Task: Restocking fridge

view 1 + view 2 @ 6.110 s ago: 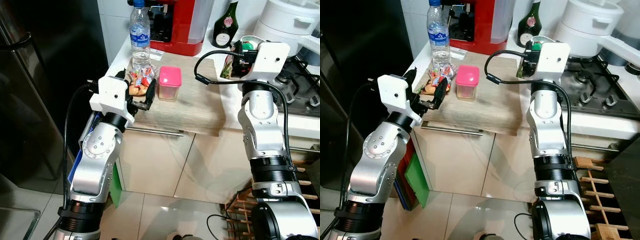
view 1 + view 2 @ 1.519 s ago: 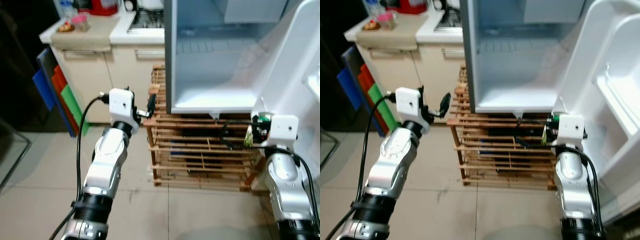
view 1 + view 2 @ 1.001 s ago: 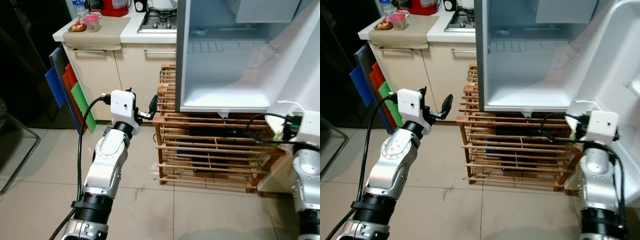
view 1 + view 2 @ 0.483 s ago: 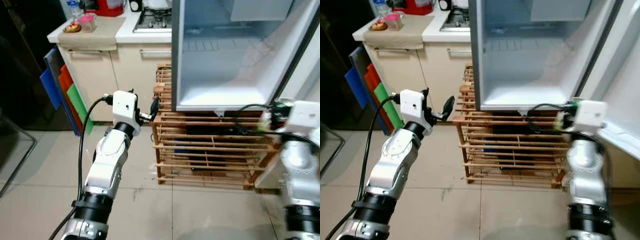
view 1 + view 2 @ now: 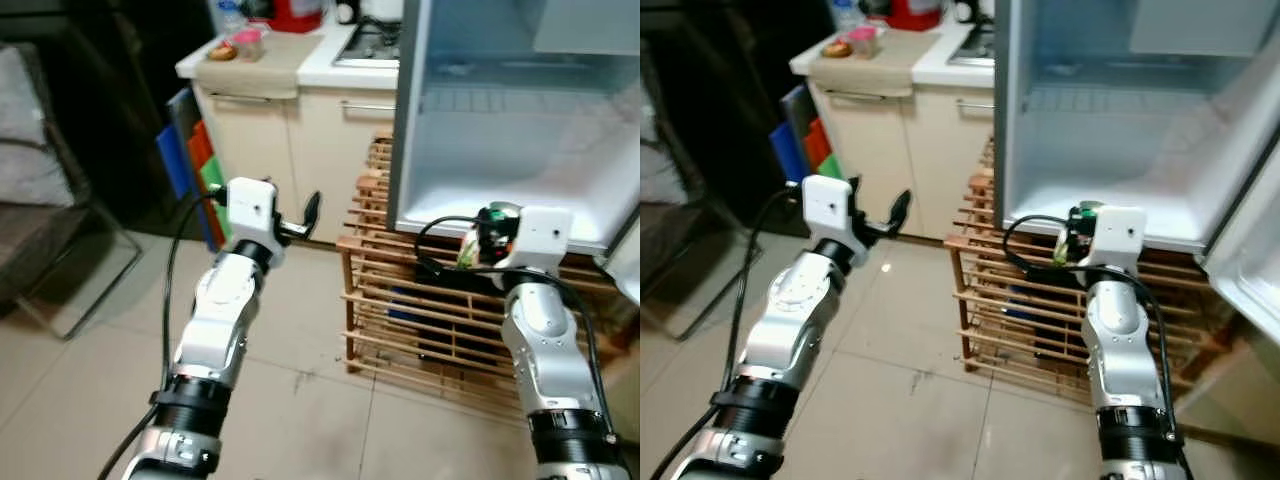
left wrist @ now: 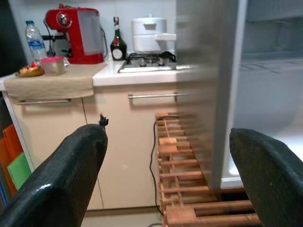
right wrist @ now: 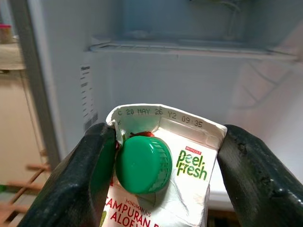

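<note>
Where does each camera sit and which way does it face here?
Left and right eye views: on the head, looking forward and down at the open fridge, the wooden rack and both arms.
Left wrist view: along the left gripper, open, toward the counter and fridge edge.
Right wrist view: along the right gripper, clamped on the juice carton, into the fridge.
All views share the fridge.
</note>
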Controlling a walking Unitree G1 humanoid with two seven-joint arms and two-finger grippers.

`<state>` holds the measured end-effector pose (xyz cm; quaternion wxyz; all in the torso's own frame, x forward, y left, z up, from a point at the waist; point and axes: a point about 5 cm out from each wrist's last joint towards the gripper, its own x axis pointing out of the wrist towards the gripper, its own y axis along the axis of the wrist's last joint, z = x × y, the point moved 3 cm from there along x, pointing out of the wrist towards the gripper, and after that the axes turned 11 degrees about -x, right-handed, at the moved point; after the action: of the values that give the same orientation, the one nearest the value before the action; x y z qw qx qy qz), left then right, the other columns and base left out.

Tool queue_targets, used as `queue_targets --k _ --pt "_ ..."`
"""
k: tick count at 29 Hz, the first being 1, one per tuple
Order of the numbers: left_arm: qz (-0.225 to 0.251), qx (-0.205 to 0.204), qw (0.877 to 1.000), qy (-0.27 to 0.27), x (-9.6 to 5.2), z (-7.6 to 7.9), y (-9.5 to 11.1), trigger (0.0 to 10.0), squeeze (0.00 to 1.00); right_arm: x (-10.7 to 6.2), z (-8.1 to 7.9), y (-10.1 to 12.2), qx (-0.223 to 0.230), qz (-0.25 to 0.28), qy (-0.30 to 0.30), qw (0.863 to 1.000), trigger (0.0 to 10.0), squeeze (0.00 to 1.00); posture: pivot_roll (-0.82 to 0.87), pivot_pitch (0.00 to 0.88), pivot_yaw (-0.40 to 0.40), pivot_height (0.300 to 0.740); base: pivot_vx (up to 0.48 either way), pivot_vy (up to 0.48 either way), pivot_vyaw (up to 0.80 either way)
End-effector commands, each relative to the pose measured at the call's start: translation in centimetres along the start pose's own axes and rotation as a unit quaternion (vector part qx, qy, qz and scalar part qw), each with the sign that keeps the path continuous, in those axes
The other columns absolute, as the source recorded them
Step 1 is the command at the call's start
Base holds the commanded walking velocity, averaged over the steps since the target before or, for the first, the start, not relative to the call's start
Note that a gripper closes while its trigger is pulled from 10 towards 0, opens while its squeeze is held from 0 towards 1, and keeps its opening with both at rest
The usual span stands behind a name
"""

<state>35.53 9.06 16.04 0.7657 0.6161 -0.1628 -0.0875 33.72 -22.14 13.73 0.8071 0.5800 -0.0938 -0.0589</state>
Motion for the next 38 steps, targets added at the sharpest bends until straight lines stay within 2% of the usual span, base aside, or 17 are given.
queue_targets --k 1,8,18,23,27,31,32,34,35,36,38 --pt "-0.001 0.005 1.000 0.010 -0.1 -0.8 0.1 10.0 0.00 0.1 -0.7 0.7 0.002 0.013 0.007 1.000 10.0 0.00 -0.15 0.000 0.070 0.740 0.454 0.000 0.00" --pt "-0.010 0.012 1.000 0.012 -0.1 -0.9 -0.4 10.0 0.00 -0.4 -1.2 0.3 -0.001 0.006 0.016 1.000 10.0 0.00 -0.15 0.000 0.072 0.740 0.057 0.000 -0.67" --pt "-0.008 0.024 1.000 0.008 0.1 -1.0 0.0 10.0 0.00 -0.4 -1.2 -0.1 -0.005 -0.001 0.008 1.000 10.0 0.00 -0.15 0.000 0.080 0.740 0.000 0.000 -0.72" --pt "-0.011 0.029 1.000 0.002 0.1 -0.8 -0.1 10.0 0.00 -0.4 -1.5 0.0 -0.005 0.003 0.014 1.000 10.0 0.00 -0.15 0.000 0.081 0.740 0.000 0.000 0.00" --pt "-0.014 0.018 1.000 -0.002 0.1 -0.6 -0.3 10.0 0.00 -0.5 -2.3 0.6 -0.005 0.020 0.033 0.999 10.0 0.00 -0.15 0.000 0.081 0.740 0.000 0.000 0.00" --pt "-0.008 -0.006 0.999 -0.039 -0.4 0.3 -0.6 10.0 0.00 -0.3 -3.1 1.4 0.004 0.038 0.055 0.998 10.0 0.00 -0.15 0.000 0.081 0.740 0.000 0.000 0.00" --pt "-0.010 -0.011 0.998 -0.056 -0.9 0.4 -1.1 10.0 0.00 -0.1 -3.4 1.7 0.006 0.042 0.058 0.997 10.0 0.00 -0.15 0.000 0.085 0.740 0.000 0.000 0.00" --pt "-0.047 -0.024 0.996 -0.077 -2.7 -0.3 -4.0 10.0 0.00 0.6 -3.9 2.1 0.014 0.046 0.063 0.997 10.0 0.00 -0.15 0.000 0.081 0.740 0.000 0.000 0.00" --pt "-0.047 -0.024 0.996 -0.077 -2.7 -0.3 -4.0 10.0 0.00 0.6 -3.9 2.1 0.014 0.046 0.063 0.997 10.0 0.00 -0.15 0.000 0.081 0.740 0.000 0.000 0.00" --pt "-0.086 -0.026 0.994 -0.069 -4.2 -1.4 -7.0 10.0 0.00 1.5 -4.3 2.5 0.022 0.047 0.064 0.997 10.0 0.00 -0.14 0.000 0.062 0.740 0.000 0.000 0.00" --pt "-0.099 -0.023 0.993 -0.066 -4.2 -1.5 -8.0 10.0 0.00 2.5 -4.6 2.9 0.026 0.049 0.068 0.996 10.0 0.00 -0.13 0.000 0.047 0.740 0.000 0.000 0.00"
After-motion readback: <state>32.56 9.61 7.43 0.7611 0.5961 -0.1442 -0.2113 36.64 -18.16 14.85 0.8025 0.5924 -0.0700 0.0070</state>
